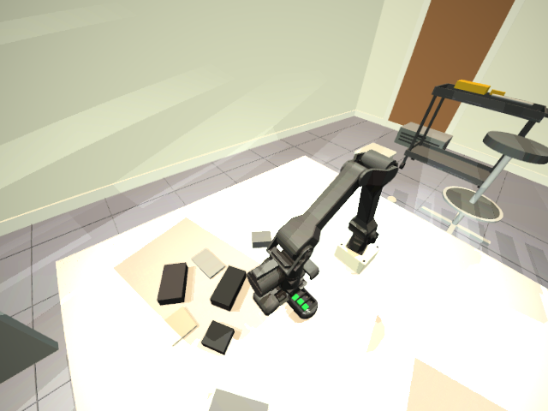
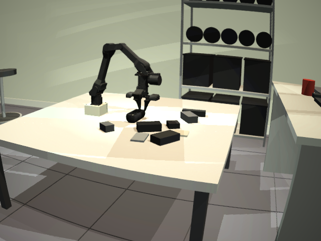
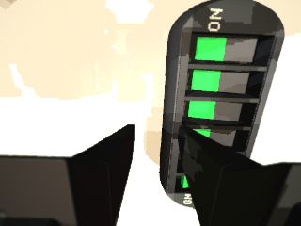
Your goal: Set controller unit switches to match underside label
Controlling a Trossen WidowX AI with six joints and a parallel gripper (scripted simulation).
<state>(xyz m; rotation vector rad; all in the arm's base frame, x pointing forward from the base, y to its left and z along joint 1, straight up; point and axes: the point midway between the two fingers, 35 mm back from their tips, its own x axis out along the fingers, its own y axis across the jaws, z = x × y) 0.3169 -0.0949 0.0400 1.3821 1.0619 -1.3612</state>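
Two fingers on my gripper (image 1: 285,295) (image 2: 142,110) (image 3: 156,126) are standing partly apart, no grip visible. One is overlapping the controller unit (image 1: 300,306) (image 2: 134,115) (image 3: 221,94) in wrist view; contact unclear. Unit's lying switches-up on the bench (image 1: 354,354) (image 2: 77,145), near dark blocks (image 1: 228,288) (image 2: 149,126). Green rocker ends (image 1: 300,301) (image 3: 203,109) are showing.

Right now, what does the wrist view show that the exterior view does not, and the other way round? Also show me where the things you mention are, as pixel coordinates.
Only wrist: green switch ends (image 3: 211,49) and ON lettering (image 3: 214,20).
Only exterior: a red cup (image 2: 308,87) and the arm's pale base (image 2: 94,110).
Both: the controller unit (image 3: 232,11) (image 2: 133,117) and the gripper's dark fingers (image 2: 146,105).
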